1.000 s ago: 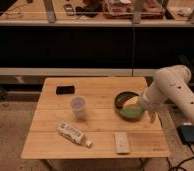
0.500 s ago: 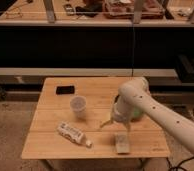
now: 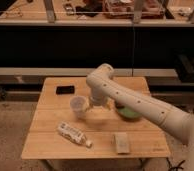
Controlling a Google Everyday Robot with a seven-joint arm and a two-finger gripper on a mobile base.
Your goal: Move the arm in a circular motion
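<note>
The arm (image 3: 140,102) is a thick cream-white tube that reaches in from the lower right and runs up-left over the wooden table (image 3: 50,120). It bends at a rounded joint (image 3: 103,75) above the table's middle. From that joint the gripper (image 3: 96,103) hangs down toward the tabletop. It sits just right of a clear plastic cup (image 3: 78,106) and left of a green bowl (image 3: 128,113). Nothing shows in its grasp.
A black phone (image 3: 65,90) lies at the table's back left. A plastic bottle (image 3: 73,133) lies on its side near the front, and a tan block (image 3: 122,142) sits at the front right. A dark shelf unit stands behind the table.
The arm has swept left across the table, from over the green bowl to beside the cup. The items on the table have not moved.
</note>
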